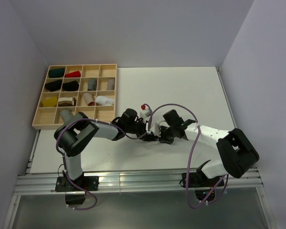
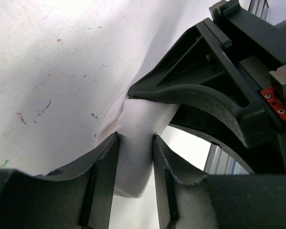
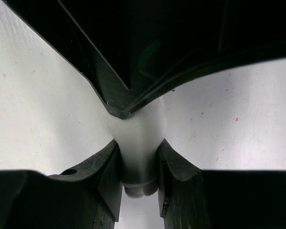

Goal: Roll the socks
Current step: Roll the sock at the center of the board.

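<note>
Rolling step, probably mid-roll: white sock (image 2: 133,117) at desk (image 1: 190,95) centre, pinched between left gripper (image 2: 136,140) and right gripper (image 3: 138,143). Next: tuck and turn without slipping.

A tray (image 1: 106,113) holding bundles (image 1: 54,85) sits at the bench's (image 1: 190,90) far left. Nearer, mid-bench, the left pincer (image 2: 136,138) and right pincer (image 3: 138,143) meet tip to tip, one sock (image 2: 138,119) between both.
</note>
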You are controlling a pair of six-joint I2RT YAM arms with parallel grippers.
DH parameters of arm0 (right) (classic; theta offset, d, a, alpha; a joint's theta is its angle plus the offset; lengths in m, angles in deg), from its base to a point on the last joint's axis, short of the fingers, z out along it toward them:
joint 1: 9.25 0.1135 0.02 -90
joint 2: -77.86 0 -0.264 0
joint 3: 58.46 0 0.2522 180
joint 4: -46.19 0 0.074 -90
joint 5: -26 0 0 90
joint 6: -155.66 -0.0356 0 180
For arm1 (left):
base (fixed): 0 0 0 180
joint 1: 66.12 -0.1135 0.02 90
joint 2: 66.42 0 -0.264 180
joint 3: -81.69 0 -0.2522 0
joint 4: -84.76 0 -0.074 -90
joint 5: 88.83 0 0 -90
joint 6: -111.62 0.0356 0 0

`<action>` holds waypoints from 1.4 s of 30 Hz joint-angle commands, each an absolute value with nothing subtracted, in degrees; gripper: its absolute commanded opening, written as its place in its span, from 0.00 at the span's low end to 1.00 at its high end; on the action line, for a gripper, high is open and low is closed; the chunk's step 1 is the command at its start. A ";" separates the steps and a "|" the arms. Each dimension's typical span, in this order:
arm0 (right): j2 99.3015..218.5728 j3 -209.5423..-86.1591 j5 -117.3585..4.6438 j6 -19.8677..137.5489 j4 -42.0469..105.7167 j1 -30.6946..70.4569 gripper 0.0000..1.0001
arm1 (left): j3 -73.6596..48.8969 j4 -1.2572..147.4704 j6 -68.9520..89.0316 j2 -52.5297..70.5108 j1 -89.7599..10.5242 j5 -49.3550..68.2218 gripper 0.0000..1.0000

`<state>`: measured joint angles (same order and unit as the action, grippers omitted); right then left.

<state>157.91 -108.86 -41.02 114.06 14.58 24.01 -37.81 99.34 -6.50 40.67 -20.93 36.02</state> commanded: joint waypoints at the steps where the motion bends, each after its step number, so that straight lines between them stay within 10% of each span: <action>1: 159.15 -108.69 -44.57 113.82 15.12 24.42 0.00 | -38.67 95.44 -4.75 39.67 -21.47 34.74 0.41; 23: 160.38 -109.48 -45.19 113.82 14.51 24.42 0.00 | -43.41 98.86 -4.22 34.49 -24.72 32.91 0.51; 42: 166.62 -115.98 -42.12 112.94 7.65 24.33 0.00 | -62.84 112.67 -7.22 7.95 -25.61 7.00 0.51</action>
<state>163.66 -114.41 -41.82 113.27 12.70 24.47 -60.82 107.73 -10.26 11.82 -27.66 16.44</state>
